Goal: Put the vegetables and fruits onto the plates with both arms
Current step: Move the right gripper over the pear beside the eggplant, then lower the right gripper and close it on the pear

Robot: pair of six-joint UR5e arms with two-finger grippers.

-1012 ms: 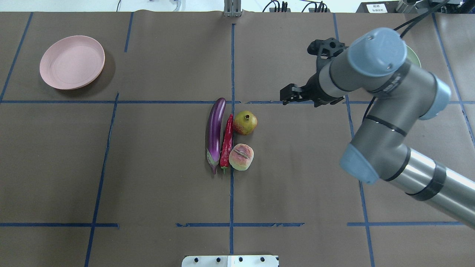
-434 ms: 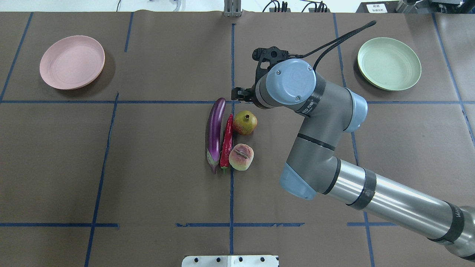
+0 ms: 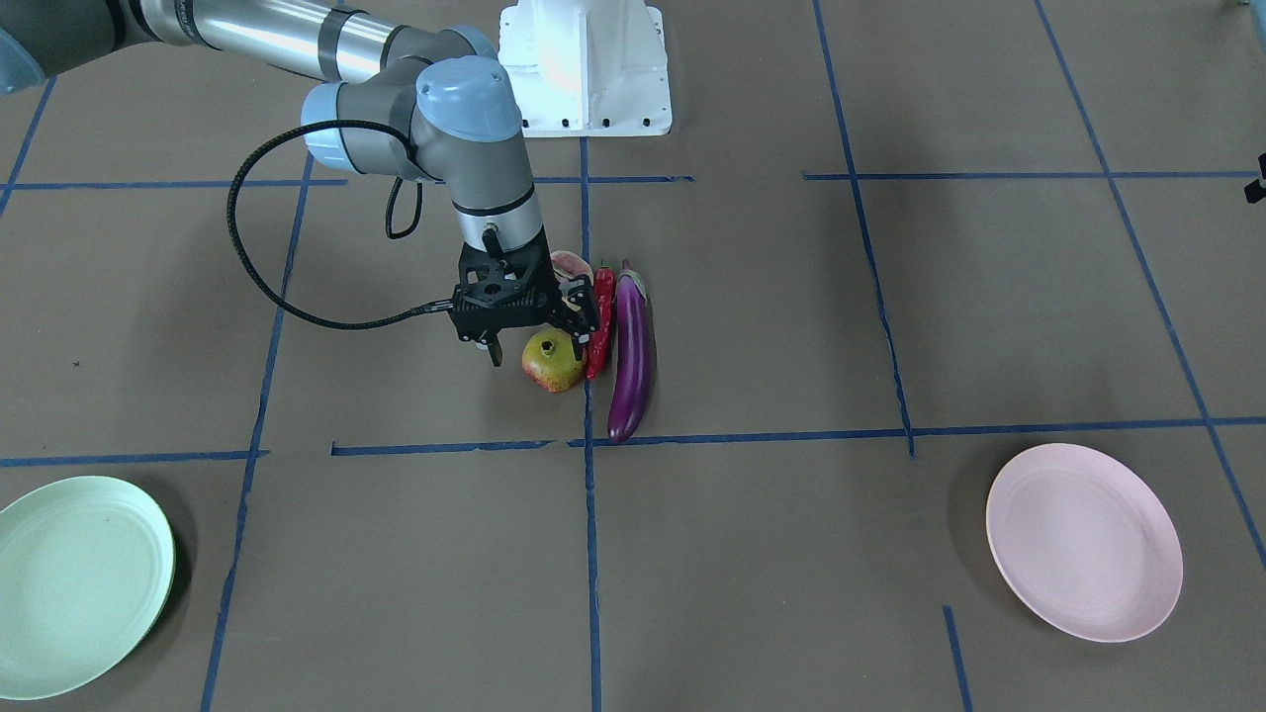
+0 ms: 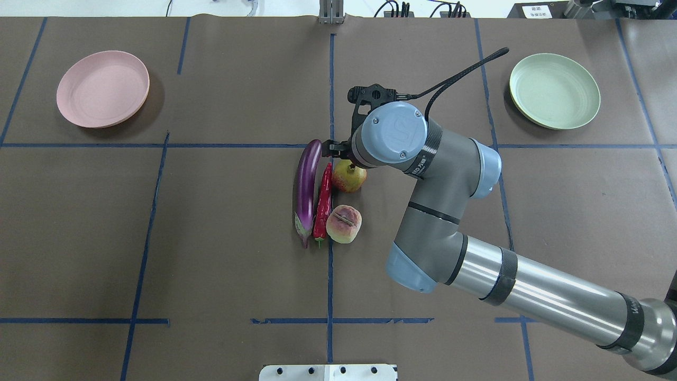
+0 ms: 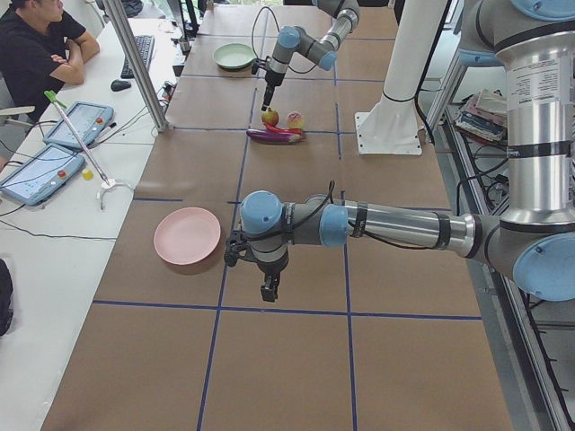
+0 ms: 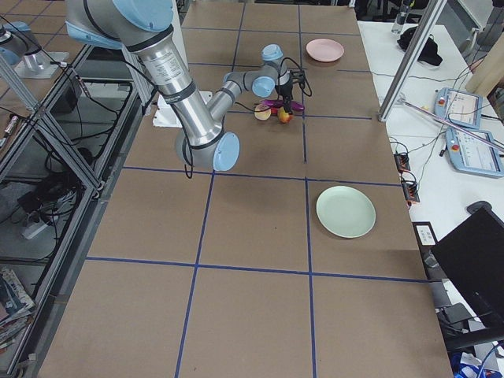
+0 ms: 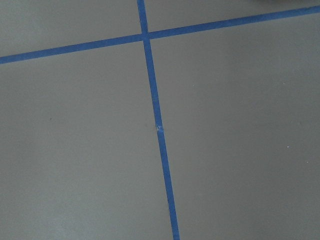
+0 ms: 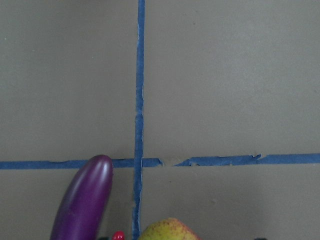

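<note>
Brown-papered table (blue tape grid), white desk

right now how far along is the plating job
Done: nothing; the pink plate and green plate are both empty. In hand: the right gripper is open just over the pomegranate, not gripping it. To do: the pomegranate, peach, eggplant and chili all lie clustered together, unplated.

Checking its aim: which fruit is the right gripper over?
The pomegranate: the right gripper hangs open just above it. The peach lies apart from it, clear of the gripper.
</note>
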